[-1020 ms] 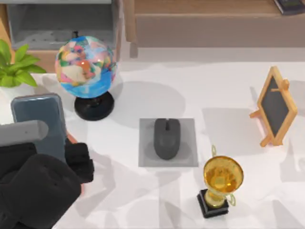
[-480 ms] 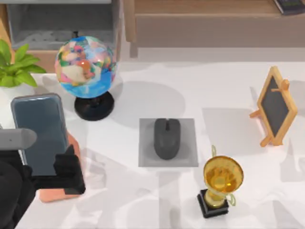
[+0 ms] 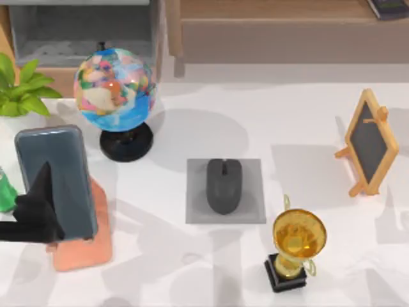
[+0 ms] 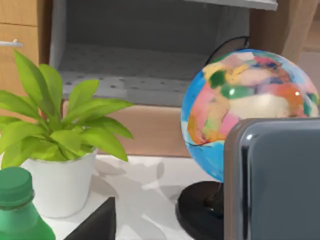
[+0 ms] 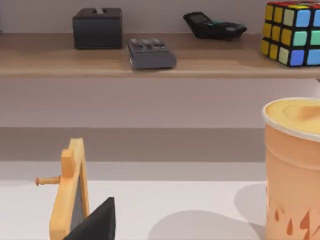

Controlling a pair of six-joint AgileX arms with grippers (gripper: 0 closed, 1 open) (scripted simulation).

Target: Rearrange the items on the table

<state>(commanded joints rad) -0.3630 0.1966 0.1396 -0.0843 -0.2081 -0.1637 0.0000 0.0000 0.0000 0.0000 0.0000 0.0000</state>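
The slate-grey smartphone (image 3: 61, 179) leans on a salmon-pink stand (image 3: 86, 246) at the table's (image 3: 192, 268) left side; its upper corner also fills the near side of the left wrist view (image 4: 275, 185). My left gripper (image 3: 35, 214) stands open at the left edge, one fingertip (image 3: 43, 179) overlapping the phone's left side with nothing held. The dark grey mouse (image 3: 223, 185) lies on a grey square pad (image 3: 252, 211) mid-table. A dark fingertip (image 5: 95, 222) of my right gripper shows in the right wrist view, off to one side, holding nothing.
A multicoloured globe (image 3: 115, 89) stands behind the phone, with a potted plant (image 3: 19, 89) and a green bottle (image 3: 5, 192) at the far left. A gold trophy (image 3: 297, 240) sits right of the pad. A wooden chalkboard easel (image 3: 370, 144) and a paper cup (image 5: 295, 170) are at the right.
My left arm has drawn back to the left and off the phone, which stays leaning on the now uncovered pink stand. The mouse has not moved.
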